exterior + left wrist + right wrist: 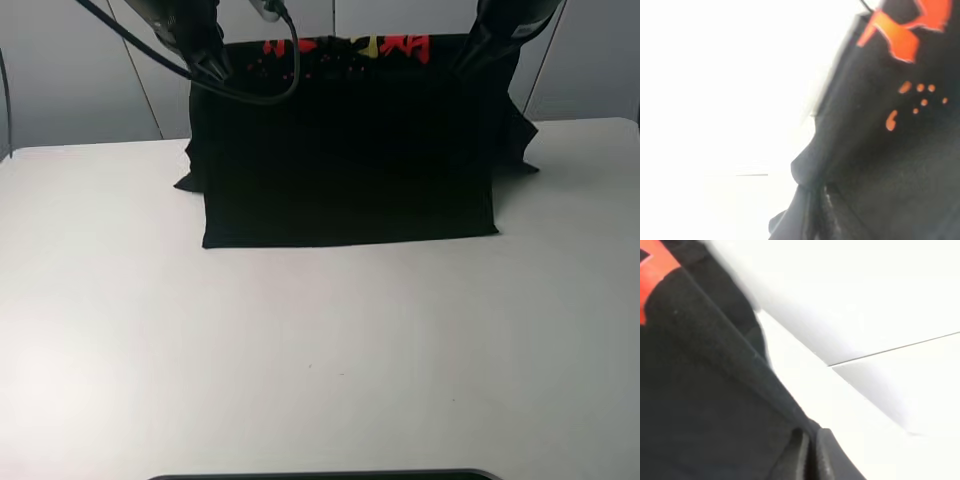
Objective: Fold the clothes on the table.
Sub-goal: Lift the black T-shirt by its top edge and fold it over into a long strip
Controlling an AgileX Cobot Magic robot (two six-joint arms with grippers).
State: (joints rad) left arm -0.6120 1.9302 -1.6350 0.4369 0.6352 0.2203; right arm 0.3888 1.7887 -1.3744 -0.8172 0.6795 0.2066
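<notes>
As my left gripper (213, 63) and right gripper (469, 57) clamp the T-shirt (350, 170) at 12 o'clock, folding looks only begun.

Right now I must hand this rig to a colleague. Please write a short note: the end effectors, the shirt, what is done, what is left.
Left end effector: shut, pinching one upper corner of the black short-sleeved T-shirt with coloured print.
Right end effector: shut on the other upper corner.
Shirt: its top edge is raised and stretched between both arms; its lower part and hem lie flat on the large white matte table, on the far side.
Done: grasp and lift. No finished fold shows.
Left: probably carry the held edge toward the hem, lay it down, release, then fold further.
</notes>
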